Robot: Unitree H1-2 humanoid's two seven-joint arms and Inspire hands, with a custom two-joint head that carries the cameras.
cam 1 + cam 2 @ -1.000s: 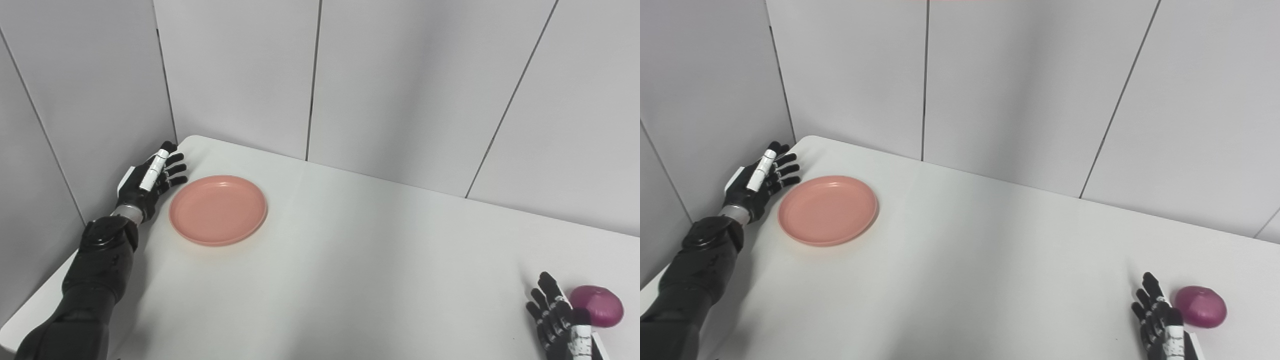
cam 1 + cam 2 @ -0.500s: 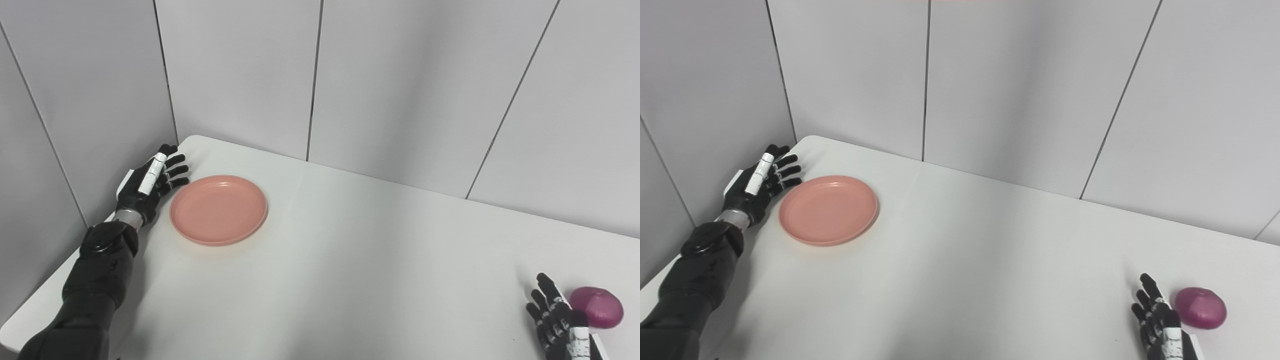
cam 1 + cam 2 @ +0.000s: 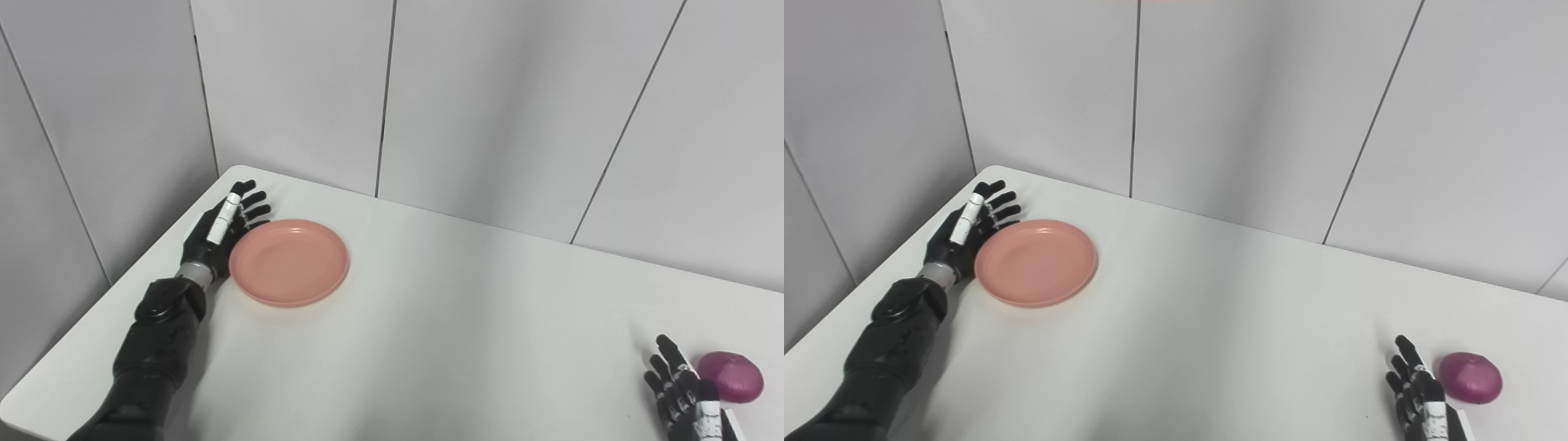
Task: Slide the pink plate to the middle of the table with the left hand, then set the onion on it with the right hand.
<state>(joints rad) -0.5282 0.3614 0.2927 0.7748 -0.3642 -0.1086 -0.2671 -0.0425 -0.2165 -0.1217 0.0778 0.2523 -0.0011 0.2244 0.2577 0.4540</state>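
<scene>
A round pink plate (image 3: 289, 262) lies flat on the white table (image 3: 429, 318), left of the middle. My left hand (image 3: 222, 226) stands on edge against the plate's left rim, open with fingers straight and pointing away from me. A purple onion (image 3: 731, 376) rests near the table's front right corner. My right hand (image 3: 681, 386) lies open just left of the onion, fingers spread, not holding it; its wrist runs off the bottom edge.
Grey wall panels (image 3: 490, 110) close off the table's far side and left side, meeting at a corner behind the plate. The table's left edge (image 3: 122, 282) runs diagonally past my left forearm.
My left hand has swept rightward from the table's left edge, and the plate has shifted a little to the right with it. The right hand and onion have stayed put.
</scene>
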